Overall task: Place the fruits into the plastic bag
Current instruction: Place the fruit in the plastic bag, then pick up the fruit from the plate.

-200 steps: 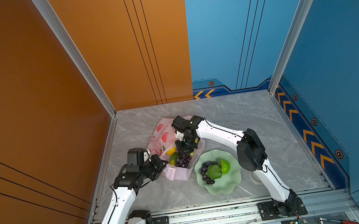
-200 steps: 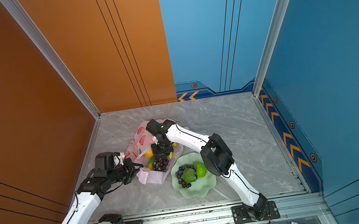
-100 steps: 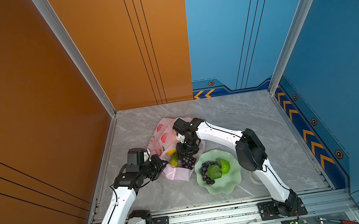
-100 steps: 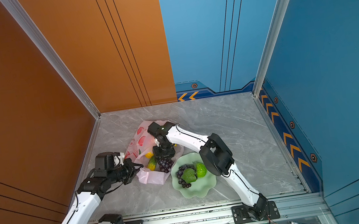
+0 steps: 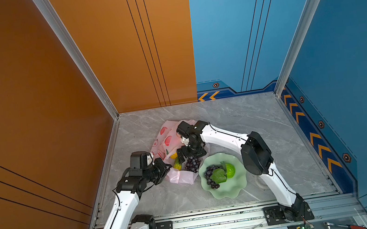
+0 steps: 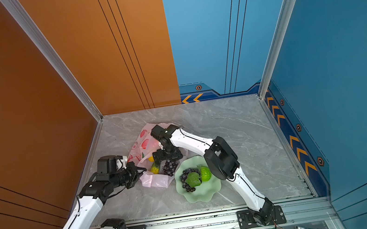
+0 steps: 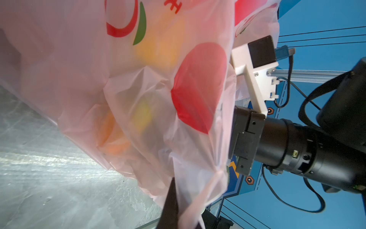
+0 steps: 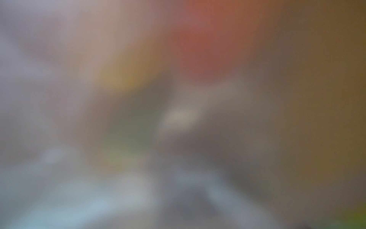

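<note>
plate (image 5: 225,193) sat nearest, carrying one grape bunch (image 5: 209,177) and the green ball (image 5: 230,170); left of the plate the left gripper (image 5: 168,167) was clamped on the rim of the plastic bag (image 5: 182,179), and behind the plate the right gripper (image 5: 191,154) stood spread above a second grape bunch (image 5: 193,164) and a yellow fruit (image 5: 177,165) in the bag mouth.

Lab robot cell: panel walls (image 5: 28,93), aluminium rail (image 5: 216,220).

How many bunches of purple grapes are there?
2. One grape bunch sits in the open plastic bag; the other bunch lies on the green plate. More may hide inside.
</note>
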`<state>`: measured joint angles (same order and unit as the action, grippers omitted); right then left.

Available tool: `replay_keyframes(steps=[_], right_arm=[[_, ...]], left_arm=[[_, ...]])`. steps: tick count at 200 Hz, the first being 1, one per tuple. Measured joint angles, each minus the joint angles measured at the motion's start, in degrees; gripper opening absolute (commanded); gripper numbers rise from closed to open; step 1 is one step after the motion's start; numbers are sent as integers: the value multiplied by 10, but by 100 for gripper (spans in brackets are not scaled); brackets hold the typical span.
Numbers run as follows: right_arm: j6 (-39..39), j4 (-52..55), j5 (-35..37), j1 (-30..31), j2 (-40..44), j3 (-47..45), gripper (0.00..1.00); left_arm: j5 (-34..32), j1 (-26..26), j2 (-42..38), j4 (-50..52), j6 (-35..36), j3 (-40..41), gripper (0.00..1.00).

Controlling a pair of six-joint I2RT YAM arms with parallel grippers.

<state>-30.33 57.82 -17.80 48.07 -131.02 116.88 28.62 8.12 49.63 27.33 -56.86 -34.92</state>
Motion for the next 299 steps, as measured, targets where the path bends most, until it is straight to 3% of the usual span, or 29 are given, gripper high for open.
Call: replay_keyframes(steps=[105, 161, 208, 235, 272, 299], right_arm=[[10, 4, 79, -1, 213, -19, 100], [28, 52, 96, -45, 394, -214, 99], [52, 94, 93, -66, 464, -353, 97], [104, 101, 107, -23, 469, -390, 100], [233, 79, 162, 71, 469, -421, 100], [340, 39, 191, 86, 469, -455, 100]], left_arm=[[17, -20, 3, -16, -21, 0, 0], [47, -47, 3, -28, -32, -16, 0], [60, -54, 14, -35, -32, -23, 0], [62, -54, 15, -36, -33, -23, 0], [62, -54, 11, -35, -32, -23, 0], [62, -54, -3, -34, -32, -20, 0]])
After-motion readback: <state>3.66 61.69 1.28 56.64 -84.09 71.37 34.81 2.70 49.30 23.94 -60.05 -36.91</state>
